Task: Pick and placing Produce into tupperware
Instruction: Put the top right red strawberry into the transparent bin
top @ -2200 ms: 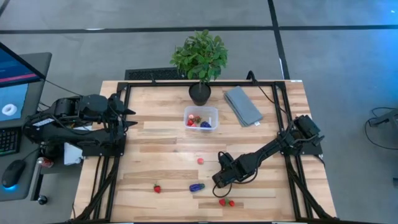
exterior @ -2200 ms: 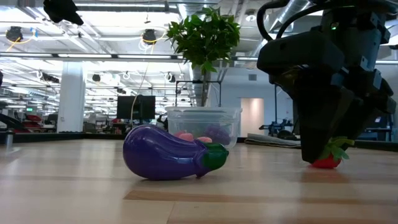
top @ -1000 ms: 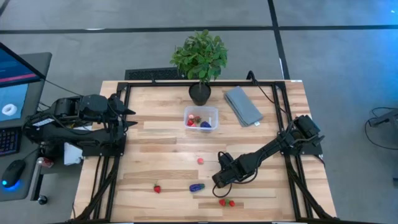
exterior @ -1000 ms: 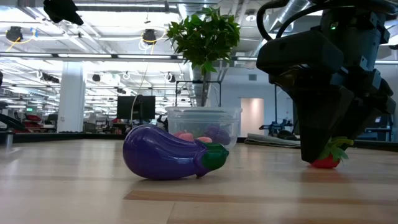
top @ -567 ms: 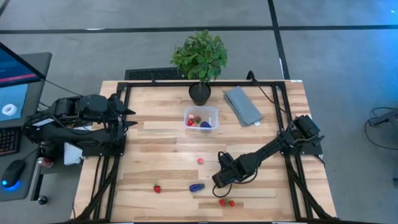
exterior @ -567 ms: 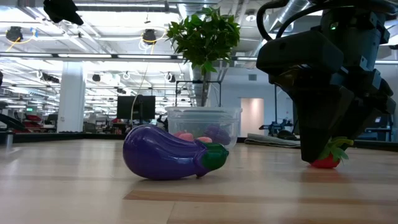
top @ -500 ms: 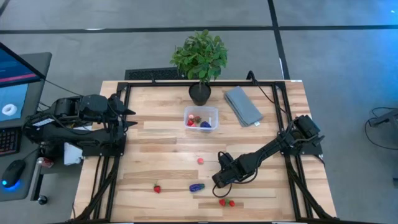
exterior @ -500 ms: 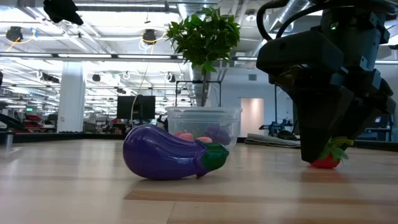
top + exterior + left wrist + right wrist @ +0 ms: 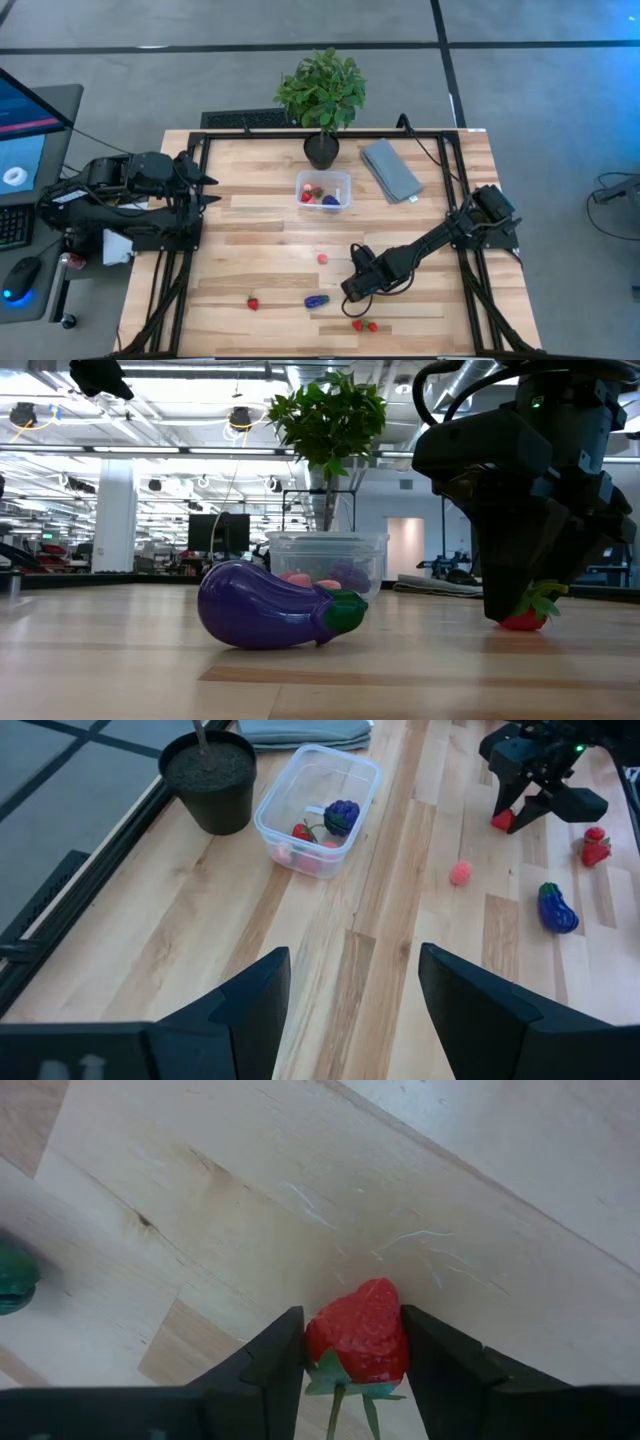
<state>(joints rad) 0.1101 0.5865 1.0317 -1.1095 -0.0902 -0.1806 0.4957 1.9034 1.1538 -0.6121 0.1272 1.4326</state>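
Note:
My right gripper [image 9: 351, 292] stands low over the near middle of the table, pointing steeply down, shut on a red strawberry [image 9: 357, 1330] with a green top. The clear tupperware [image 9: 323, 190] sits farther back with several pieces inside. Loose on the wood lie a purple eggplant [image 9: 317, 300], a pink ball [image 9: 323, 258], a strawberry [image 9: 253, 302] and two more strawberries [image 9: 364, 325]. My left gripper [image 9: 350, 1000] waits open, raised at the table's left edge. My right gripper pinches the strawberry's two sides [image 9: 318, 1335] between its two fingers [image 9: 275, 1355]. It comes from above, pointing steeply down. The green top faces up toward the wrist and the red tip points at the wood. The strawberry's underside [image 9: 522, 624] rests on the table.
A potted plant [image 9: 322, 95] stands at the far edge behind the tupperware, with a folded grey cloth [image 9: 390, 168] to its right. The eggplant [image 9: 270, 605] lies just left of my right gripper. A black frame [image 9: 200, 200] rims the table.

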